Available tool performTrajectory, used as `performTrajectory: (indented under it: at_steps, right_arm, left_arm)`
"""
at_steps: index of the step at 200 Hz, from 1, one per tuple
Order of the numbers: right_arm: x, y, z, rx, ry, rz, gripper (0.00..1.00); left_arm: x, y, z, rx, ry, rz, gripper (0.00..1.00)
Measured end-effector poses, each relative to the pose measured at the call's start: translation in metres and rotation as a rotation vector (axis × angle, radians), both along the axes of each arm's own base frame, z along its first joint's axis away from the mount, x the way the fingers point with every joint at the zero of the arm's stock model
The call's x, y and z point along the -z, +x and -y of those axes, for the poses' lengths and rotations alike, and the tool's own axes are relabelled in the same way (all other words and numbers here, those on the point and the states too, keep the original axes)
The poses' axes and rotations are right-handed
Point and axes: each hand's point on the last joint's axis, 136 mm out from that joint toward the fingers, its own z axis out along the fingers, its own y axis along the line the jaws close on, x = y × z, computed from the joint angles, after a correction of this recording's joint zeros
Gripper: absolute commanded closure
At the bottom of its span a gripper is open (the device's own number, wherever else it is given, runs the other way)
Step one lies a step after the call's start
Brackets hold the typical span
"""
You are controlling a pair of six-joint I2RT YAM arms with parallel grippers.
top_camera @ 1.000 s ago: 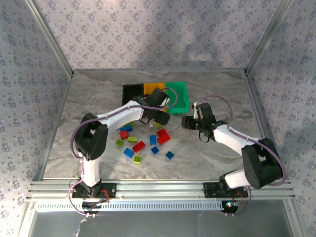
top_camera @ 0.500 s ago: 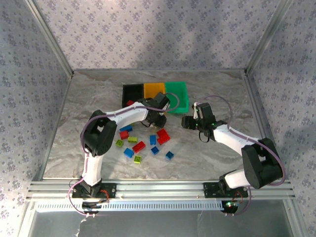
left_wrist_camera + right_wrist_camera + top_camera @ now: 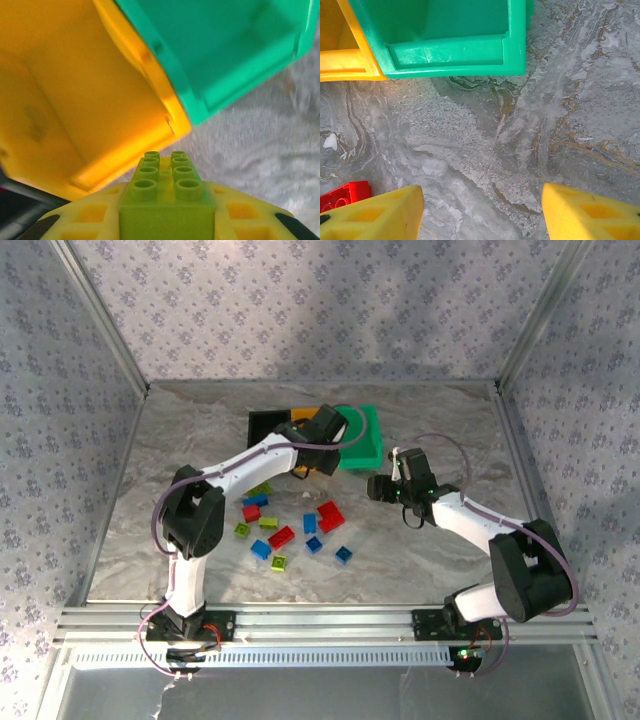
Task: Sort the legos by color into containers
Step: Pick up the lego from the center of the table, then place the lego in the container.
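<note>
A yellow-green lego brick (image 3: 166,192) sits studs-up with my left gripper (image 3: 166,210) shut on it. It hangs just in front of the orange-yellow bin (image 3: 75,95), with the green bin (image 3: 225,45) to the right. From above, the left gripper (image 3: 322,435) covers most of the orange-yellow bin (image 3: 303,415), between the black bin (image 3: 266,426) and the green bin (image 3: 366,440). My right gripper (image 3: 482,215) is open over bare table, a red brick (image 3: 342,196) by its left finger. Loose red (image 3: 331,516), blue (image 3: 261,549) and yellow-green (image 3: 242,530) legos lie mid-table.
The marble-patterned table (image 3: 440,560) is walled by a metal frame and patterned panels. The right gripper (image 3: 380,487) hovers right of the lego pile, below the green bin (image 3: 445,40). Open surface lies to the right and far left.
My left gripper has moved only a little at the bins, now over the orange-yellow one. The right arm has stayed put.
</note>
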Motion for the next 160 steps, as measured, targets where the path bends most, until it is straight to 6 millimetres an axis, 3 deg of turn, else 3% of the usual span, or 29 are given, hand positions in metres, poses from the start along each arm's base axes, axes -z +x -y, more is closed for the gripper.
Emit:
performTrajectory:
  at_steps: [24, 35, 58, 72, 81, 121, 160]
  right_arm:
    - [0.000, 0.000, 0.000, 0.000, -0.001, 0.000, 0.34]
    - [0.000, 0.000, 0.001, 0.002, -0.004, -0.002, 0.34]
    - [0.000, 0.000, 0.002, 0.007, -0.009, 0.000, 0.34]
    - [0.000, 0.000, 0.002, 0.007, -0.009, 0.001, 0.34]
    - [0.000, 0.000, 0.002, 0.007, -0.009, 0.000, 0.34]
    - [0.000, 0.000, 0.002, 0.003, -0.010, 0.000, 0.34]
    - [0.006, -0.001, -0.006, -0.027, -0.008, -0.017, 0.34]
  left_arm:
    - [-0.033, 0.023, 0.000, -0.025, -0.019, 0.080, 0.75]
    - [-0.041, 0.037, 0.000, -0.042, -0.026, 0.100, 0.69]
    - [-0.036, 0.062, -0.004, -0.064, -0.010, 0.109, 0.43]
    - [-0.024, 0.069, -0.008, -0.075, 0.014, 0.092, 0.37]
    - [-0.016, 0.069, -0.011, -0.080, 0.028, 0.075, 0.32]
    - [0.011, 0.056, -0.020, -0.072, 0.074, 0.032, 0.32]
    - [0.045, 0.017, -0.048, -0.083, 0.078, -0.004, 0.32]
